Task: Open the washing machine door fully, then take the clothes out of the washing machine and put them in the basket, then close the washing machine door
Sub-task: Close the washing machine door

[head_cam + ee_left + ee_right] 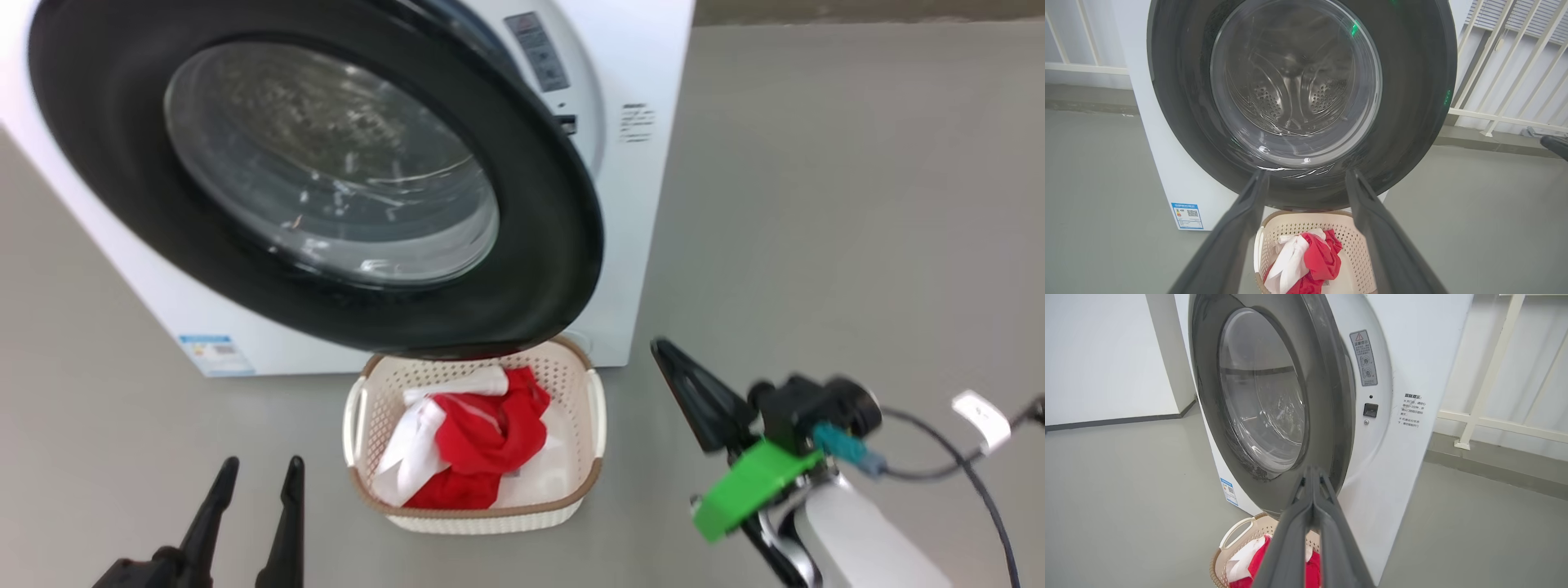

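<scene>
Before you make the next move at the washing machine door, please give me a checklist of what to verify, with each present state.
1. Clothes lie in the basket: ok.
2. Door shut: not ok, it stands ajar.
3. Right hand shut and empty, ready to push: ok.
4. Left hand open and empty: ok.
5. Basket clear of the door's swing: cannot tell; it sits under the door's lower edge.

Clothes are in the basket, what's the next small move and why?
Probably press the shut right claw against the washing machine door near its free edge: it stands ajar, the clothes lie in the basket, and that claw points at its rim.
</scene>
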Robot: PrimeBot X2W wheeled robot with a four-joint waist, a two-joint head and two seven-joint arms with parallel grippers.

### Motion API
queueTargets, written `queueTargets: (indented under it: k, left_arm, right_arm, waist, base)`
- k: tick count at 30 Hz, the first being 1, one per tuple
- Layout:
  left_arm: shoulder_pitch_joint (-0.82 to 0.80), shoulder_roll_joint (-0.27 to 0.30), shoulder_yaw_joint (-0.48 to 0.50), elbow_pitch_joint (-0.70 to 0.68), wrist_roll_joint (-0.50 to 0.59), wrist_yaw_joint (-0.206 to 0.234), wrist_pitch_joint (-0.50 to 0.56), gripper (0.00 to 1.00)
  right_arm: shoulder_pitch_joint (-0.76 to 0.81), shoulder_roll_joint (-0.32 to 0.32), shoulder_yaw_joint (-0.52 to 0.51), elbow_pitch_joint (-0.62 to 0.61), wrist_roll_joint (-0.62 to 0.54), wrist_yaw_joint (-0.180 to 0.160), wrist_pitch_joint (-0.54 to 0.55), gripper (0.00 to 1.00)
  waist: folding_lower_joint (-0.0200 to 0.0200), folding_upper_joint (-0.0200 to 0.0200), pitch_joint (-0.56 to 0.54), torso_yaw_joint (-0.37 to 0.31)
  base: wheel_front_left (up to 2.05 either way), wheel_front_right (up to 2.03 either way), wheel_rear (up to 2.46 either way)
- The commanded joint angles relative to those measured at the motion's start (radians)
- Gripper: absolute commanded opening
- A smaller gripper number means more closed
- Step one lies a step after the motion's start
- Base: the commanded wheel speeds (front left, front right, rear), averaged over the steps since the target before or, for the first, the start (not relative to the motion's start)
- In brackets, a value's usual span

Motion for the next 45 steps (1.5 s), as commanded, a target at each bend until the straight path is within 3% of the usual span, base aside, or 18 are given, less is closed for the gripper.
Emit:
queueTargets:
  k: [1, 9, 21, 30, 45]
  left_arm:
    - [-0.056, 0.009, 0.027, -0.031, -0.001, -0.006, 0.0, 1.0]
    - [-0.085, 0.004, 0.001, -0.048, -0.004, -0.018, 0.006, 1.0]
    - [-0.134, -0.011, -0.029, -0.054, -0.008, -0.03, 0.007, 1.0]
    - [-0.171, -0.027, -0.036, -0.046, -0.003, -0.035, -0.005, 1.0]
    - [-0.244, -0.057, -0.064, -0.02, 0.005, -0.065, -0.015, 1.0]
  right_arm:
    - [-0.068, -0.003, 0.033, -0.004, 0.016, 0.006, -0.006, 0.0]
    - [-0.235, -0.018, 0.104, 0.093, 0.061, 0.006, -0.006, 0.0]
    - [-0.424, -0.028, 0.091, 0.177, 0.063, 0.006, -0.006, 0.0]
    - [-0.537, -0.04, 0.059, 0.239, 0.046, 0.006, -0.006, 0.0]
    - [-0.806, -0.063, 0.022, 0.449, 0.062, 0.006, -0.006, 0.0]
  waist:
    - [0.0, 0.0, 0.034, 0.04]
    - [0.0, 0.0, 0.086, 0.111]
    - [0.0, 0.0, 0.184, 0.18]
    - [0.0, 0.0, 0.239, 0.201]
    - [0.0, 0.0, 0.328, 0.235]
  base:
    - [0.0, 0.0, 0.0]
    - [0.0, 0.0, 0.0]
    - [0.0, 0.0, 0.0]
    - [0.0, 0.0, 0.0]
    - [0.0, 0.0, 0.0]
